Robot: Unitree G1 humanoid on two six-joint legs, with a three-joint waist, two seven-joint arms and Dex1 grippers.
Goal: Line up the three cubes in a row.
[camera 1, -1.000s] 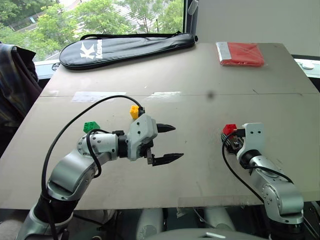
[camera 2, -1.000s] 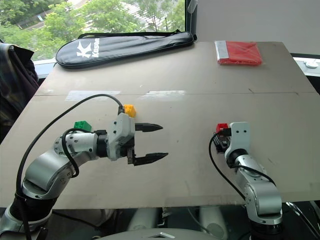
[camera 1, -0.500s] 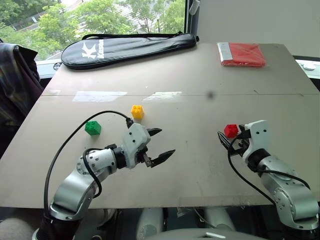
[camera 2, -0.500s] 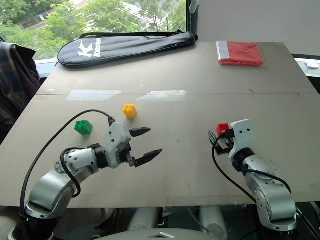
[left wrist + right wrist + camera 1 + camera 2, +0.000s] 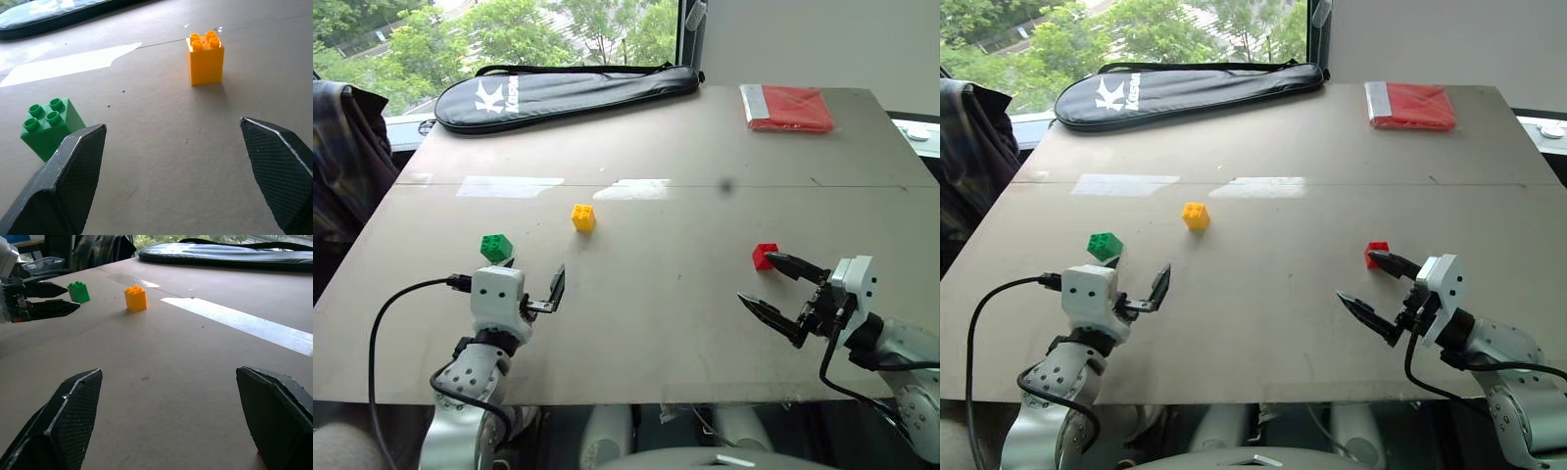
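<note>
Grey tabletop [image 5: 705,323] by a window with trees beyond; a long black racket bag [image 5: 568,90] lies across the far edge, w/ a flat red packet [image 5: 787,106] at the far right corner. Left gripper [image 5: 527,290] sits low over the left middle of the table, fingers spread and empty. Right gripper [image 5: 783,289] likewise splayed wide, gripping nothing (upper fingertip just beside the red cube [image 5: 764,257]). Green cube [image 5: 495,247] stands just past the left gripper; yellow cube [image 5: 583,217] is farther back, near mid-table. All three sit upright, apart, approx. in a loose arc.
</note>
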